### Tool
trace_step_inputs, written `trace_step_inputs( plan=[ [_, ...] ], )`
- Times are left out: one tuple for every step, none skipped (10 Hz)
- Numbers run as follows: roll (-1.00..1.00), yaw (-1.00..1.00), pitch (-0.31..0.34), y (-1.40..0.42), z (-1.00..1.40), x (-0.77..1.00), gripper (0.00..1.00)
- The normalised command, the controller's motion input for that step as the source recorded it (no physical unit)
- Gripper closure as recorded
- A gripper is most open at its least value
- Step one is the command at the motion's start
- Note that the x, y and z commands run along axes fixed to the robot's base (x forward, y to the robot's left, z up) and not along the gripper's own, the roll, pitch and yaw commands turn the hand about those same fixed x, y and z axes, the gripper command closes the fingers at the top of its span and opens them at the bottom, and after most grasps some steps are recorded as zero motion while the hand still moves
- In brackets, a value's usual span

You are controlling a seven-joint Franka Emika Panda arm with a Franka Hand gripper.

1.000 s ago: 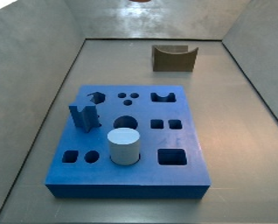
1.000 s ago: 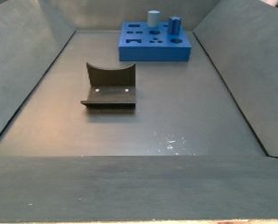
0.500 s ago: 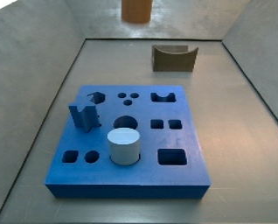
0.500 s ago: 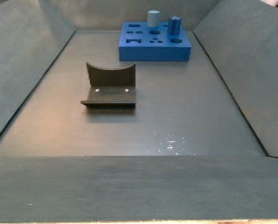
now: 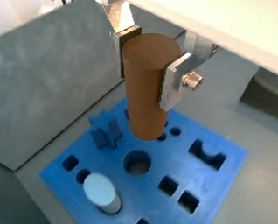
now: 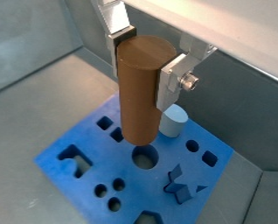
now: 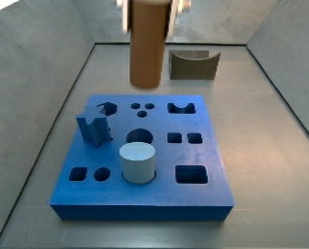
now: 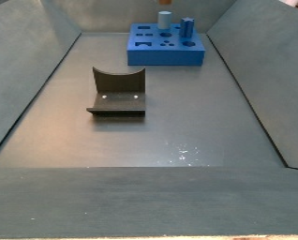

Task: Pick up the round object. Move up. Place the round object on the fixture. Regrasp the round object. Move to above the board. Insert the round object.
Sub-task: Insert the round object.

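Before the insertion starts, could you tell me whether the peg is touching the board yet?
Apart. In a side view the peg, held upright in the tool, ends well above the board, with bare floor behind its lower end.

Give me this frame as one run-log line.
phase: above board | tool: shut on round object, upright | board: round hole under peg, empty | fixture: empty | inserted: not yet

Floor (image 8: 152,141): grey, matte, faint glare spots (near the front) | Walls (image 8: 26,84): grey panels sloping outward | Light: diffuse
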Motion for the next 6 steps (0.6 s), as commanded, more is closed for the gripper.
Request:
trace_step_inputs(
  plan=[
    [0.16,0.00,-0.366,-0.21,-0.91,-0.27,1.00],
    [0.39,0.00,-0.506,-0.19,-0.67,-0.21,1.00],
    [0.06,0.00,-0.669,-0.16,-0.60,-0.13,1.00],
    [0.00,0.00,-0.754,-0.12,-0.52,-0.15,1.00],
    [-0.05,0.00,-0.706,-0.07,-0.56,-0.12,1.00],
    [-0.03,0.00,-0.371,0.00,-0.53,0.00,1.00]
  ],
)
